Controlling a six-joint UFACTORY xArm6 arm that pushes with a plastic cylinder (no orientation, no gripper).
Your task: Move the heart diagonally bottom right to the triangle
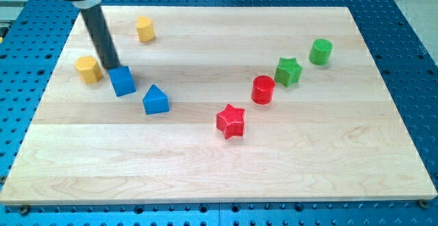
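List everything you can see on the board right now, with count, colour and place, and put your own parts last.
yellow hexagon: 1, yellow, view's far left
yellow heart: 1, yellow, top left
blue cube: 1, blue, right of the hexagon
blue triangle: 1, blue, below-right of the cube
red star: 1, red, centre
red cylinder: 1, red, right of centre
green star: 1, green, upper right
green cylinder: 1, green, furthest upper right
wooden board: 1, light wood, on blue perforated table
my tip: 1, dark rod, between hexagon and cube, at the cube's top-left

My tip is down at the board, rod upright.
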